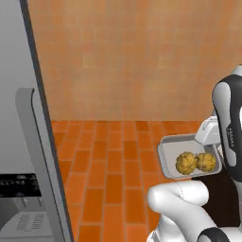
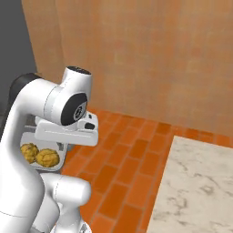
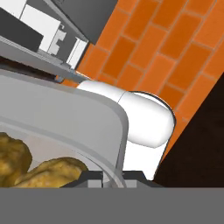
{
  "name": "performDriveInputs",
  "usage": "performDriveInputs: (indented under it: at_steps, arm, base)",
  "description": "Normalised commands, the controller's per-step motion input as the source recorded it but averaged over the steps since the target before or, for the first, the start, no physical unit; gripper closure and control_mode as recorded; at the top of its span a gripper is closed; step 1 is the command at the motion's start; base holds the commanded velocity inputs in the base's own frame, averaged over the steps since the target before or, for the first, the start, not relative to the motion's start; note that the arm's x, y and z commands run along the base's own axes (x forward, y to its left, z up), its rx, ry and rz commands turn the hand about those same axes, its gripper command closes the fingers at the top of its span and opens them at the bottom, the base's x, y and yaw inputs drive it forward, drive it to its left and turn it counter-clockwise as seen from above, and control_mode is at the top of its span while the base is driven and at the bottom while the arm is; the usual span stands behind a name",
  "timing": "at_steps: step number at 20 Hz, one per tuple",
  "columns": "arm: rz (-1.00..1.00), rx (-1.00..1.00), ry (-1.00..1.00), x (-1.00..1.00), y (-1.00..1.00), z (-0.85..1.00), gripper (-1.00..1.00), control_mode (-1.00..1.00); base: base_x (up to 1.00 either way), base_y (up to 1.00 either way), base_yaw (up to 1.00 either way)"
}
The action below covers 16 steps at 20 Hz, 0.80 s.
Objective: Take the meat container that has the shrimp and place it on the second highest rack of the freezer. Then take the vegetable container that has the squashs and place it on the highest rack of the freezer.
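Item: container (image 1: 169, 157), grey, shallow, rectangular with rounded corners and a raised rim. Contents: two lumpy yellow-brown squashes (image 1: 186, 163), side by side, touching, resting on the tray floor. Judged to be the vegetable container of the task's second half.

Location: carried in the air over the orange brick floor (image 1: 113, 170), directly in front of the claw (image 1: 213, 142), which grips its near rim. In the left base view the container extends from the claw toward the grey freezer door (image 1: 40, 156); it is well apart from the door and from any rack.

Claw state: narrow, closed on the container's rim. In the hand view the rim (image 3: 116, 127) curves down to the bottom edge where the dark finger tips (image 3: 98, 177) sit against it; the squashes lie to the rim's inner side.

Reason for hold: the grip at one short edge leaves the tray cantilevered outward and roughly level, which keeps the loose squashes from rolling out and presents the far end first for sliding onto a rack.

Position in task: judged mid-carry, container lifted but not yet at the freezer. The marble counter (image 2: 195, 191) lies off to the claw's far side, away from the freezer.

Handling note: loose contents; tilting risks spillage.
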Motion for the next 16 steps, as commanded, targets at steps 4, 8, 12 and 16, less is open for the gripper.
performDriveInputs:
  at_steps: [4,8,12,16]
  arm:
    - [0.00,0.00,0.00,0.00,0.00,0.00,1.00,1.00]
    - [0.00,0.00,0.00,0.00,0.00,0.00,1.00,1.00]
    - [0.00,0.00,0.00,0.00,0.00,0.00,1.00,1.00]
    - [0.00,0.00,0.00,0.00,0.00,0.00,1.00,1.00]
  base:
    - [1.00,-0.08,0.02]
    - [1.00,-0.04,0.06]
    - [0.92,-0.03,0.18]
    - [0.74,-0.02,0.28]
